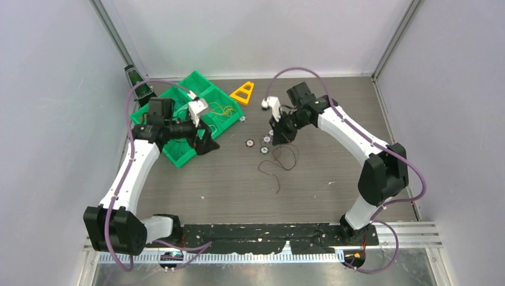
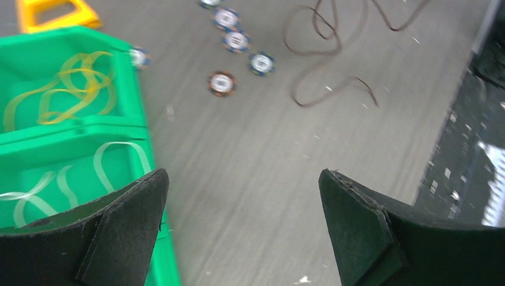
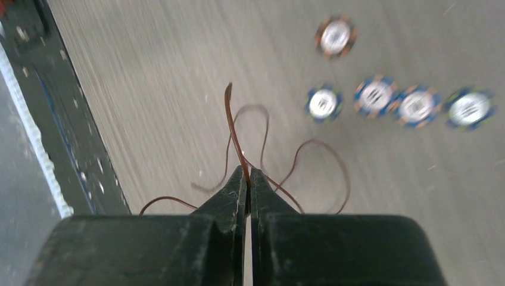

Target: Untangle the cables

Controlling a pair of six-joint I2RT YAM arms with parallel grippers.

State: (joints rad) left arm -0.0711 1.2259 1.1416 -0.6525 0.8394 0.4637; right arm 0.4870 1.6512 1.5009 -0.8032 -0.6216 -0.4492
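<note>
Looping over the table near the ringed discs (image 3: 375, 95), the dark brown cable (image 3: 228, 107) has one strand pinched tight between the right gripper's (image 3: 248, 174) closed fingers. The yellow cable (image 2: 83, 77) and white cable (image 2: 119, 144) sit in separate compartments of the green bin (image 2: 77, 128). The left gripper (image 2: 242, 176) hangs spread wide over the table, right beside that bin.

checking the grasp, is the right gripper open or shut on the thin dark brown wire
Shut: the right gripper has its tips together, thin dark brown wire pinched between them.
</note>
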